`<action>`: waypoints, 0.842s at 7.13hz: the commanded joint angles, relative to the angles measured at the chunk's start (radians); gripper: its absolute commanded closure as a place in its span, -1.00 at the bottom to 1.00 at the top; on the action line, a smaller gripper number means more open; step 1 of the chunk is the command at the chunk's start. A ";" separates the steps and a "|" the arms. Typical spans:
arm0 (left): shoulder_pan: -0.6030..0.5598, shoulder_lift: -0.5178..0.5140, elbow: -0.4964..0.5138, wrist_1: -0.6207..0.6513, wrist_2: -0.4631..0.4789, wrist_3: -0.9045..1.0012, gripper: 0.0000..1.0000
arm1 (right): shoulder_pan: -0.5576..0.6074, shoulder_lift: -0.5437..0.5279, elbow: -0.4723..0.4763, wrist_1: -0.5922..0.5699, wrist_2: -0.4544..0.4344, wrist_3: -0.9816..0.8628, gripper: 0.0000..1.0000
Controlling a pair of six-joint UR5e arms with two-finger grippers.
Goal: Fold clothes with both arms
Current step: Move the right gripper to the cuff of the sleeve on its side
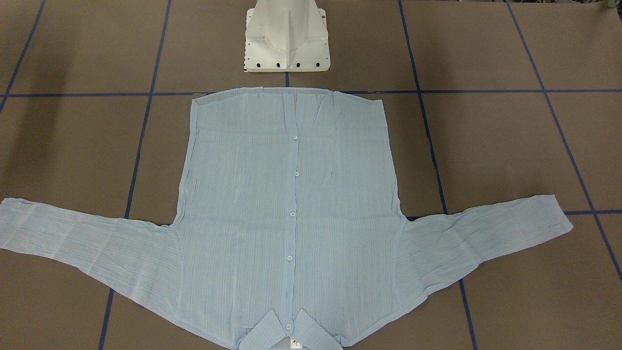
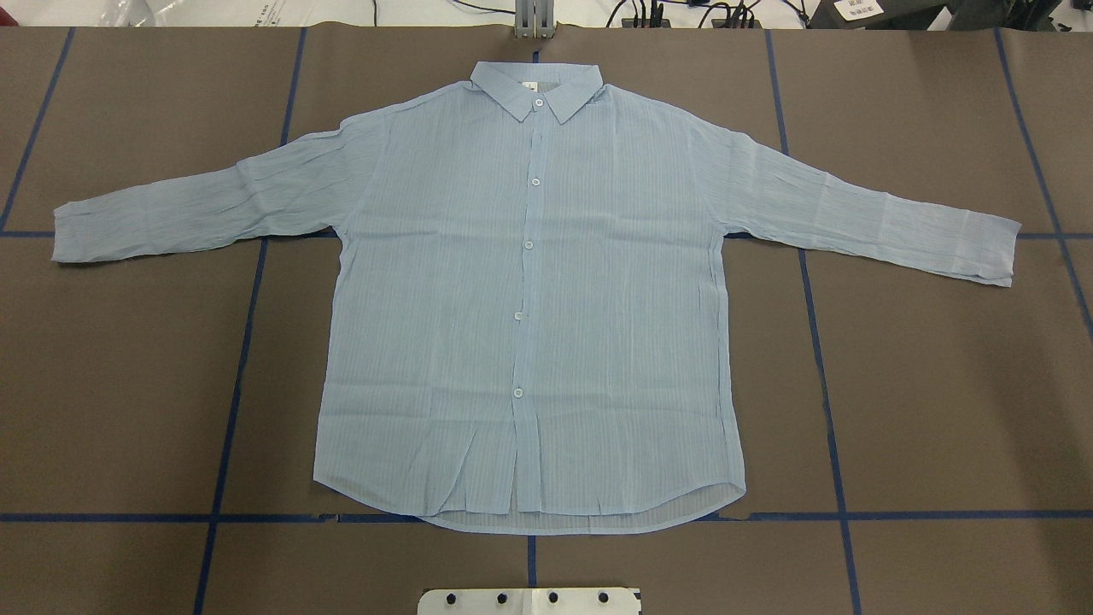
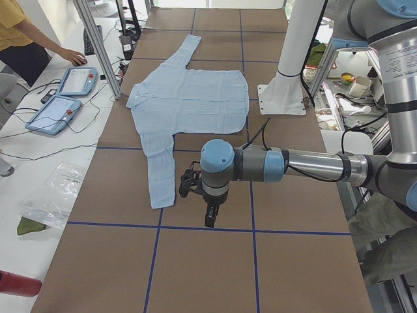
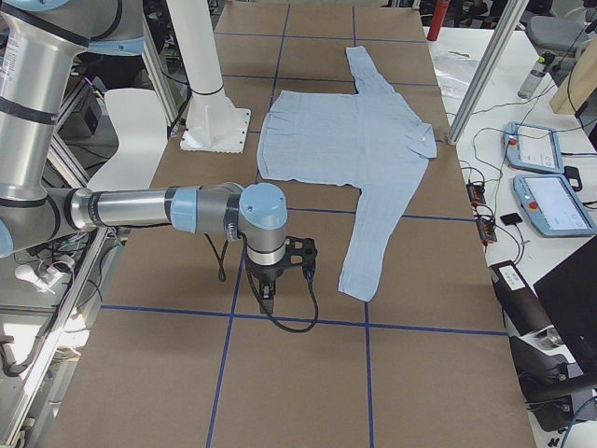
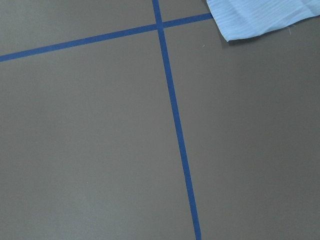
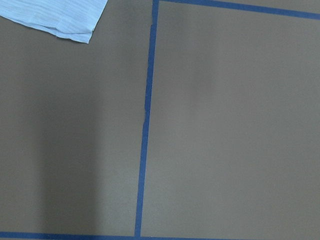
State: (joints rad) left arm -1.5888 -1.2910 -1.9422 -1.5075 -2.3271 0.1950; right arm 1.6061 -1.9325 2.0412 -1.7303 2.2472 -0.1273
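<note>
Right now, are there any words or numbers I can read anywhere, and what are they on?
No text here can be read for sure.
Small white tag inside the collar of the shirt: too small to read.
Screens of the two tablets on the side bench: too blurred to read.
White paper past the table's far edge: print too small to read.

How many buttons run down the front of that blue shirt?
5 on the shirt: the collar button, chest button, middle button, lower button, and lowest button above the hem. Any on the cuffs don't show.
</note>
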 commanded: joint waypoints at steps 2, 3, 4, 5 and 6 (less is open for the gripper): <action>0.000 0.001 -0.018 -0.022 -0.003 0.004 -1.00 | 0.000 0.007 0.001 0.000 0.002 0.000 -1.00; 0.000 0.002 -0.021 -0.069 -0.002 0.007 -1.00 | 0.000 0.013 0.008 0.003 0.014 0.002 -1.00; 0.001 0.002 -0.006 -0.154 0.005 0.000 -1.00 | 0.000 0.035 0.017 0.008 0.041 0.002 -1.00; -0.002 0.004 -0.006 -0.245 -0.006 -0.009 -1.00 | 0.000 0.056 0.011 0.035 0.046 0.002 -1.00; -0.019 0.007 -0.004 -0.302 -0.008 -0.008 -1.00 | -0.002 0.091 0.011 0.064 0.061 0.011 -1.00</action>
State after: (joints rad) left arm -1.5941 -1.2867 -1.9492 -1.7279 -2.3308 0.1896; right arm 1.6056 -1.8770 2.0531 -1.6972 2.2921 -0.1237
